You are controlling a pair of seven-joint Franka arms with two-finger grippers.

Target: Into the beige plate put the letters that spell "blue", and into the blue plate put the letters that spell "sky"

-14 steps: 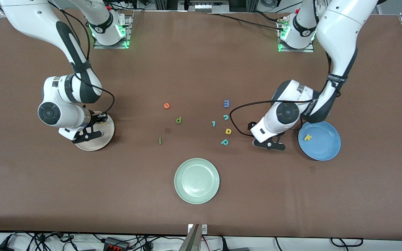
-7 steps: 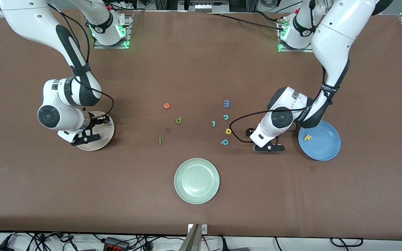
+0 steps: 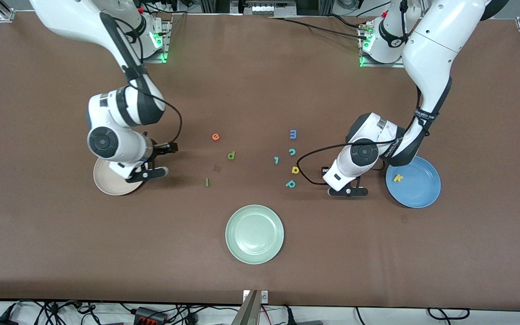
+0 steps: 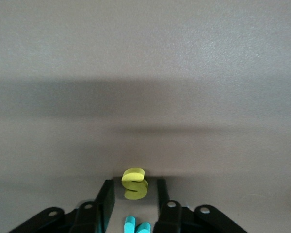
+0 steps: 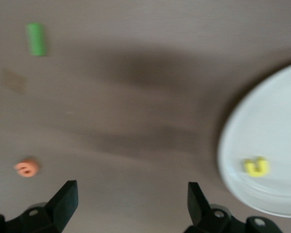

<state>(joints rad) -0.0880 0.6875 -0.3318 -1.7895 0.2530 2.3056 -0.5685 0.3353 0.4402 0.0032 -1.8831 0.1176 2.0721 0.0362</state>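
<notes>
The pale green plate (image 3: 254, 234) lies nearest the front camera. Farther back, the left gripper (image 3: 348, 191) is low on the table beside the blue plate (image 3: 415, 192), its jaws closing around the yellow s (image 4: 135, 183); a yellow k (image 3: 397, 178) lies in that plate. The right gripper (image 3: 148, 174), jaws released, hovers at the rim of the beige plate (image 3: 106, 183), where the yellow u (image 5: 256, 166) lies
</notes>
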